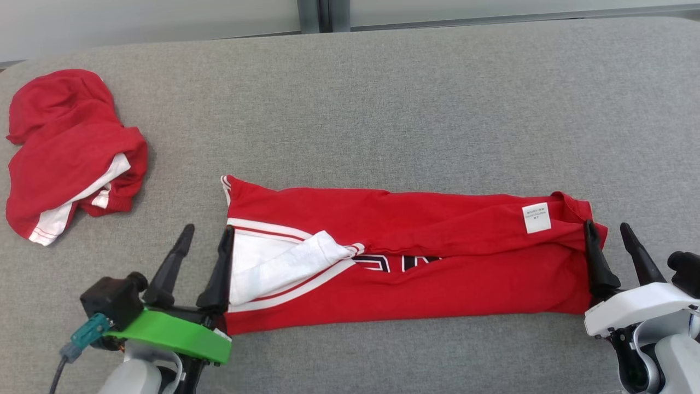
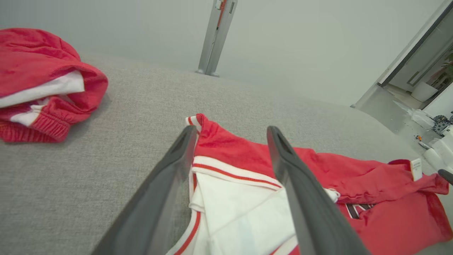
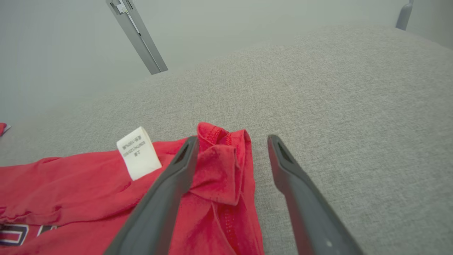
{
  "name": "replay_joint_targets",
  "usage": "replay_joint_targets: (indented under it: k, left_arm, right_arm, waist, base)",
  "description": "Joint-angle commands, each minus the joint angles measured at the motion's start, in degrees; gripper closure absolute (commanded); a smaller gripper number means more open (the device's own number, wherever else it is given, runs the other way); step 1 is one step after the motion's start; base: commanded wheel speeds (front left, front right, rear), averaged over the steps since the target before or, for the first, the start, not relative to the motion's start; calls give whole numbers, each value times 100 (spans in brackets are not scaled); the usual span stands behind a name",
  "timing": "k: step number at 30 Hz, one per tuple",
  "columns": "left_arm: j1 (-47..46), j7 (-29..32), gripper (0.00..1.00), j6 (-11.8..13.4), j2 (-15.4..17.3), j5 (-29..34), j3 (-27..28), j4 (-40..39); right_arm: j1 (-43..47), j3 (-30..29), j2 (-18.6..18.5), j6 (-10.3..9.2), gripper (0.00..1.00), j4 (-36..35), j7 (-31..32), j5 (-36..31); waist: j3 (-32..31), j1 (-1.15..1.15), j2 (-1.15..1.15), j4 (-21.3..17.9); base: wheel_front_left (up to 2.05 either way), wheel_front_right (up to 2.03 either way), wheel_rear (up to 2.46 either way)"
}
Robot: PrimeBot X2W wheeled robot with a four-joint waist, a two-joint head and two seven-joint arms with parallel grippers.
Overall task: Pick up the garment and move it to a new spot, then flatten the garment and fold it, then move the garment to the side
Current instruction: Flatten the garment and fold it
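A red garment (image 1: 437,295) with white trim and dark lettering lies folded into a long band across the grey cushion (image 1: 383,109). At its left end a white inner panel (image 1: 273,262) shows. A white label (image 1: 536,218) sits near its right end. My left gripper (image 1: 209,230) stands open at the left end, and in the left wrist view that gripper (image 2: 231,130) has the garment's (image 2: 389,212) edge lying between its fingers. Over the right end my right gripper (image 1: 606,225) is open. The right wrist view has the right gripper (image 3: 233,139) straddling the bunched corner of the garment (image 3: 70,184).
A second red and white garment (image 1: 65,148) lies crumpled at the far left of the cushion, also seen in the left wrist view (image 2: 35,71). Bare grey cushion stretches behind the folded band. A grey post (image 2: 216,35) stands beyond the back edge.
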Motion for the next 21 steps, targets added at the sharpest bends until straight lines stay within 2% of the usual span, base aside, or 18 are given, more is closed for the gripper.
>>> replay_joint_targets:
  k: [1, 5, 12, 16, 21]
  left_arm:
    - [104, -18, 0, 21, -66, 248, 247, -70]
    - [248, -12, 0, 57, -379, 1071, 946, -296]
    - [490, -10, 0, -203, -1054, 2168, 1985, -504]
    - [550, -10, 0, -347, -1316, 2670, 2323, -478]
    - [600, -10, 0, -474, -1497, 2910, 2597, -334]
  right_arm:
    - [57, -32, -9, -11, 0, -39, 36, -53]
    - [-47, -48, -9, -10, 0, -27, 126, -94]
    - [-375, 59, 72, -11, 0, 474, 288, -95]
    - [-563, 154, 109, -11, 0, 964, 291, -36]
    - [-708, 321, 120, -10, 0, 1528, 219, 41]
  waist:
    - [-25, 0, 0, -17]
    - [-42, 0, 0, -28]
    - [-17, 0, 0, 6]
    - [-3, 0, 0, 51]
    - [-8, 0, 0, 102]
  base:
    - [0, 0, 0]
    - [0, 0, 0]
    - [0, 0, 0]
    - [0, 0, 0]
    - [0, 0, 0]
